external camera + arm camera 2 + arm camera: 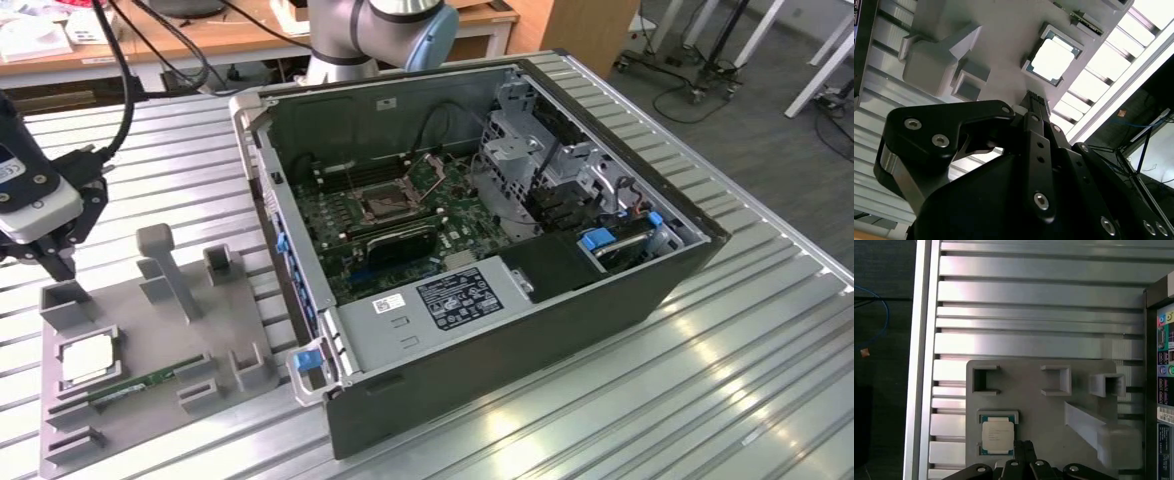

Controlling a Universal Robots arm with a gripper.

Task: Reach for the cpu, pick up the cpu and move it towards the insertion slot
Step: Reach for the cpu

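Observation:
The cpu (pixel 87 358) is a small square chip with a pale metal face, lying flat in a recess of the grey fixture plate (pixel 134 330) at the exterior view's left. Both wrist views show the cpu (pixel 1053 60) (pixel 998 435) just ahead of the fingertips. My gripper (pixel 60 266) (pixel 1037 101) (pixel 1024 445) hangs above the plate, a little short of the chip and not touching it. Its fingers are shut together with nothing between them. The insertion slot (pixel 388 203) is the metal-framed socket on the green board inside the open computer case (pixel 627 290).
A green memory stick (pixel 134 387) lies on the plate near the cpu. Grey upright holders (pixel 167 268) (pixel 1109 437) rise from the plate between the gripper and the case. Everything stands on a ribbed metal table (pixel 747 400). Black cables (pixel 123 70) hang by the arm.

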